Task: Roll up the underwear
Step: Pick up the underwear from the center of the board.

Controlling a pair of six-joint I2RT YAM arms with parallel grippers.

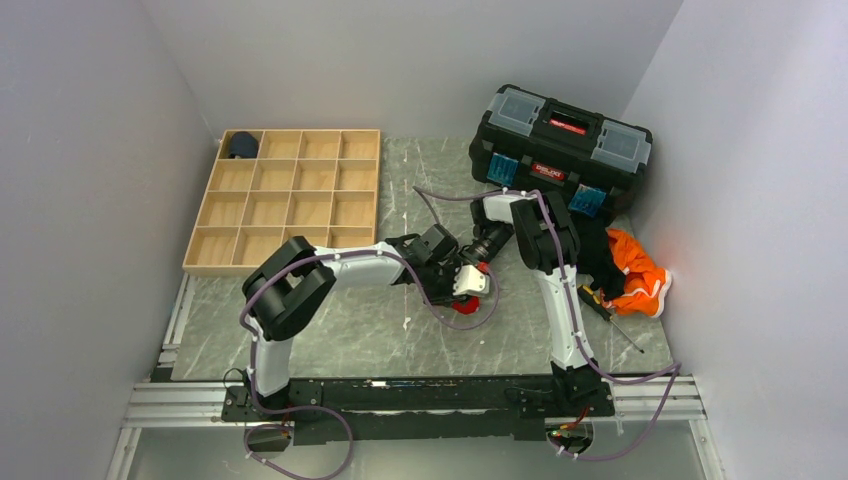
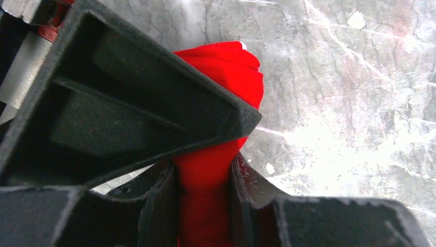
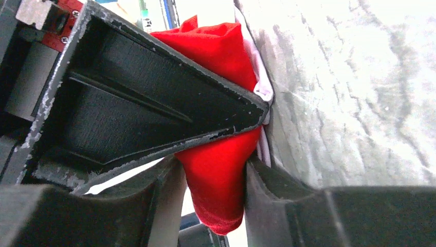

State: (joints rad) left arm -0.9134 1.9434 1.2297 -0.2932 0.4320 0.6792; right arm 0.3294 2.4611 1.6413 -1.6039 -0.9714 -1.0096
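Underwear [image 2: 226, 72] | pinched in left hand [image 2: 213, 154] — right hand [image 3: 221, 154] clamps it too | seemingly bunched between them

Left arm [image 1: 350, 262] and right arm [image 1: 565, 320]: white links, black joints, purple cables [image 1: 468, 325] trailing alongside, matte black ribbed fingers [image 2: 128, 113].

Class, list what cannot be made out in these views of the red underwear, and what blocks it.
Top view: left gripper and right gripper cover most of the underwear; how far rolled is hidden.
Left wrist view: a finger hides the bundle's middle.
Right wrist view: likewise, a finger.
Top view: the dark item in the wooden tray is too small to identify.
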